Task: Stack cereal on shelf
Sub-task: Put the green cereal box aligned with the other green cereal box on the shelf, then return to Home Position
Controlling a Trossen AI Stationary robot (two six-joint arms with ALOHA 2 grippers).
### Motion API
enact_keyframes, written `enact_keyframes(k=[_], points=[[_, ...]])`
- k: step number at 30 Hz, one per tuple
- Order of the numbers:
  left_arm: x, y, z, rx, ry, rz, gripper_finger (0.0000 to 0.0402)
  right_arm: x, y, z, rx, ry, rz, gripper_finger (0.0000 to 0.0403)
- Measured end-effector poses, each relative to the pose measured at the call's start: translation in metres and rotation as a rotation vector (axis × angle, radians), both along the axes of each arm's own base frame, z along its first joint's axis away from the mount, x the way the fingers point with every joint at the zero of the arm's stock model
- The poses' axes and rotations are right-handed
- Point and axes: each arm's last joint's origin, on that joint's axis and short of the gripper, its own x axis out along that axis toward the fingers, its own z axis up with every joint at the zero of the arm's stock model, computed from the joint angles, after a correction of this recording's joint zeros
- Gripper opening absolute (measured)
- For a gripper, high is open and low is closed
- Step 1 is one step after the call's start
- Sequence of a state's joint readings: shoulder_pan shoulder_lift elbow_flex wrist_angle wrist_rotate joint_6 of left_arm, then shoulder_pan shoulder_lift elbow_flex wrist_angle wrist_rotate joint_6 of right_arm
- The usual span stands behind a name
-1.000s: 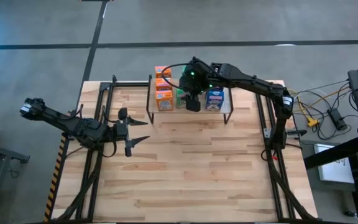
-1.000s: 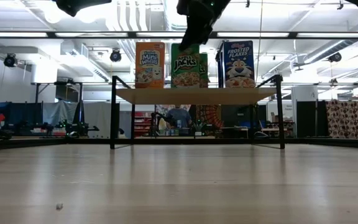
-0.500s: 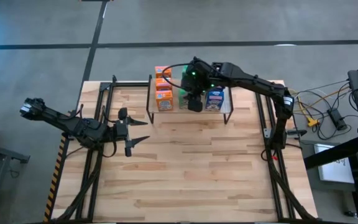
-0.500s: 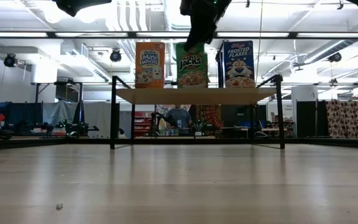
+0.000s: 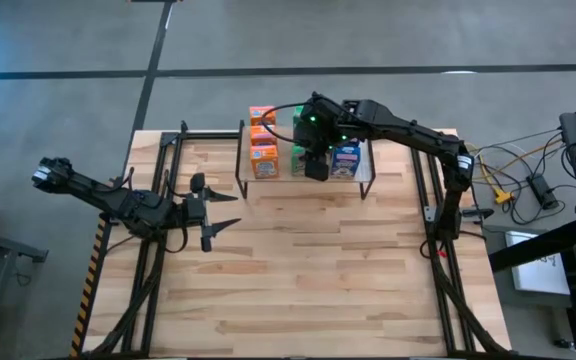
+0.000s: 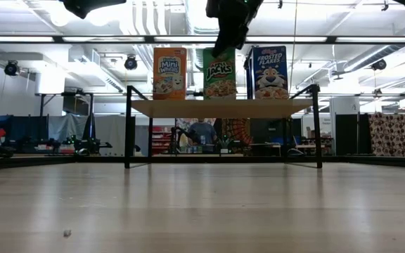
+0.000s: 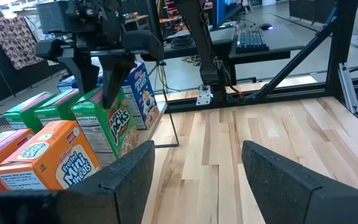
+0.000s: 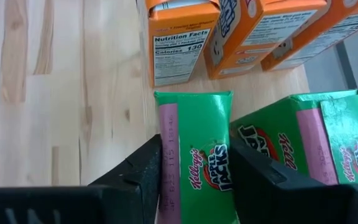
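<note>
The shelf (image 6: 188, 107) stands at the table's far side, a light plank on black legs. On it stand orange boxes (image 5: 263, 158), green boxes (image 7: 45, 107) and a blue box (image 5: 346, 158) in rows. In the low view an orange box (image 6: 169, 72), the front green box (image 6: 219, 76) and a blue box (image 6: 269, 72) stand side by side on their bases. My right gripper (image 5: 314, 165) hangs over the shelf, shut on the front green box (image 8: 197, 162). My left gripper (image 5: 213, 212) waits open over the table's left part, close to the shelf. My right gripper pinches the front green box at its top end (image 7: 104, 94), one finger (image 8: 135, 177) on each broad face. The fingers come from above, pointing down. The box stands upright, and its bottom edge (image 6: 219, 98) meets the plank in the low view.
More green boxes (image 8: 303, 137) stand close behind the held one, orange boxes (image 8: 185, 43) to one side, a blue box (image 7: 140, 87) to the other. Black frame rails (image 5: 163, 190) run along both table sides. Bare wooden tabletop (image 5: 308, 270) lies in front of the shelf.
My right gripper has shifted a little toward the table's right, carrying the green box along the shelf. In the low view the box has moved rightward and now covers the green box behind it, which showed beside it a second ago.
</note>
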State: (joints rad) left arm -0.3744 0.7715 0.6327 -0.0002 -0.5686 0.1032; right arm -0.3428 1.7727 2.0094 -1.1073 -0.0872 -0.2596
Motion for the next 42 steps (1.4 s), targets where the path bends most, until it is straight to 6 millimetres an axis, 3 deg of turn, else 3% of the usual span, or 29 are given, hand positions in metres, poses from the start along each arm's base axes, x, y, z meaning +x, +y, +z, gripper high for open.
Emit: enact_keyframes(k=[14,20,25,33,42], points=[[0.0,0.0,0.0,0.0,0.0,0.0,0.0226,-0.001,0.0,0.0,-0.007,0.008,0.01,0.0211],[0.0,0.0,0.0,0.003,0.004,-0.001,0.0226,-0.01,0.006,0.02,-0.021,-0.053,0.008,0.0214],[-0.003,0.001,-0.003,0.021,0.039,-0.003,0.0226,-0.02,0.024,0.029,-0.01,-0.084,0.073,0.0214],[-0.019,0.003,-0.009,0.012,0.018,-0.03,0.0226,-0.038,0.067,0.012,-0.04,-0.178,0.196,0.0214],[-0.045,0.014,-0.024,-0.016,-0.054,-0.033,0.0226,-0.091,0.094,-0.027,-0.088,-0.4,0.253,0.0214]])
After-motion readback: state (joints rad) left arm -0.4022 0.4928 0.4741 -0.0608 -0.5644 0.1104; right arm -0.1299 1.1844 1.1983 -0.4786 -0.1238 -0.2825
